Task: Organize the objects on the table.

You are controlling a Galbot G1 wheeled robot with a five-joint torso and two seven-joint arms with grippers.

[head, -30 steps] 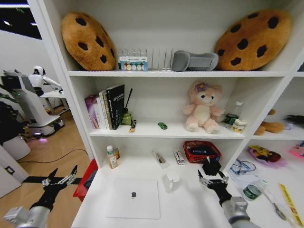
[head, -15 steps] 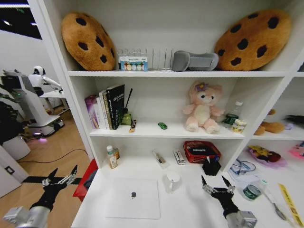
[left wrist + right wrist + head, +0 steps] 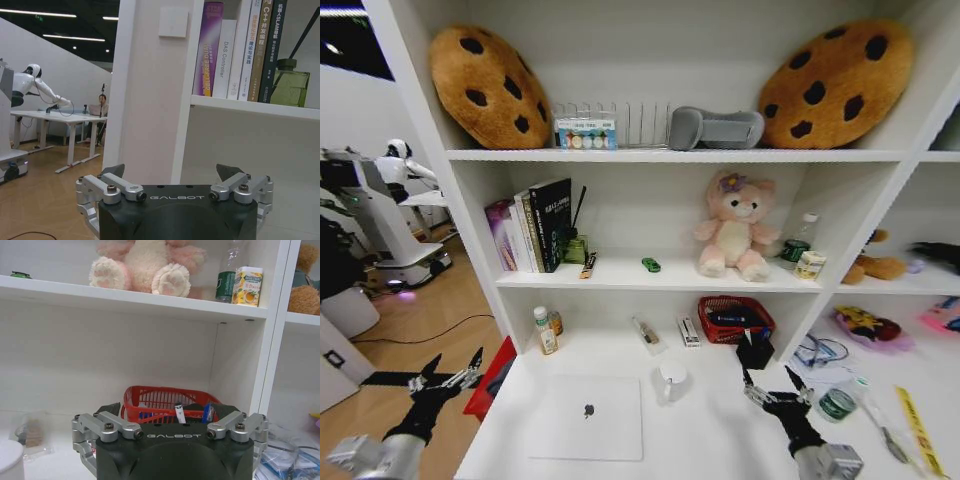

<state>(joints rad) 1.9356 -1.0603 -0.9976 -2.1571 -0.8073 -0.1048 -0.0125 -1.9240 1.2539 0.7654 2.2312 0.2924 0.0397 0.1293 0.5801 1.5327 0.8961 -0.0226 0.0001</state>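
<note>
Slim silver laptop with apple logo (image 3: 586,417) lies flat, lid closed, on the long white desk (image 3: 705,440), a white mug (image 3: 670,380) just beside its far right corner. Right end effector (image 3: 772,385) hovers above the desk in front of a red mesh basket (image 3: 734,318), fingers spread, empty. Left end effector (image 3: 447,372) hangs off the desk's left end, wide open, empty. Small green toy car (image 3: 650,265) sits on the shelf above.

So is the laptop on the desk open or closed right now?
Closed. The laptop lies flat on the table with its lid down and the logo facing up.
</note>
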